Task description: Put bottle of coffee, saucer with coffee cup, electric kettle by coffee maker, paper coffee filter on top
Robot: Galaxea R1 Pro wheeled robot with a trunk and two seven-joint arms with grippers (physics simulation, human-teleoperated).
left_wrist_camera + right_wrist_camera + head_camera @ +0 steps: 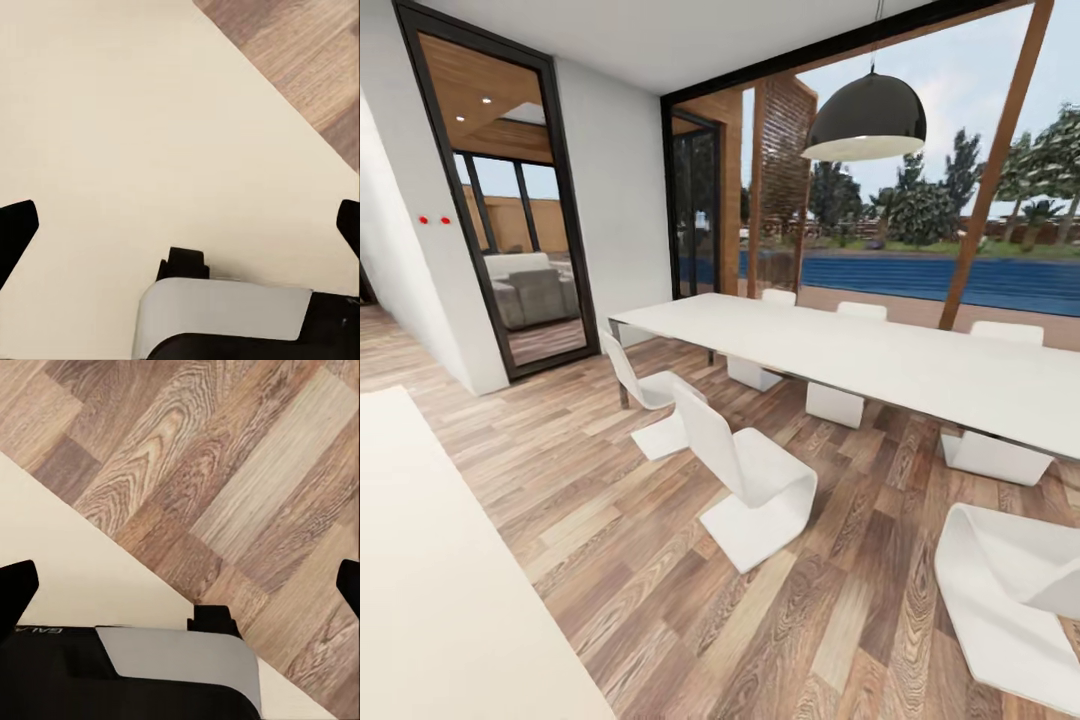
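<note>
At far left in the head view lies a plain cream worktop (430, 580) with bare surface, then wood-plank floor (660, 600), then a long white dining table (880, 360) ringed by white curved chairs (755, 480). None of the coffee things appear here, so I judge the robot is in transit with the station unverifiable. Left end effector (184, 225) and right end effector (184, 585) both hang spread apart, holding nothing.

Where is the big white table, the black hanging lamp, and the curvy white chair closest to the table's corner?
Table (880, 360): head view, bare tabletop.
Hanging lamp (866, 120): head view, black dome shade.
Curvy chair (650, 388): head view, its seat.
</note>
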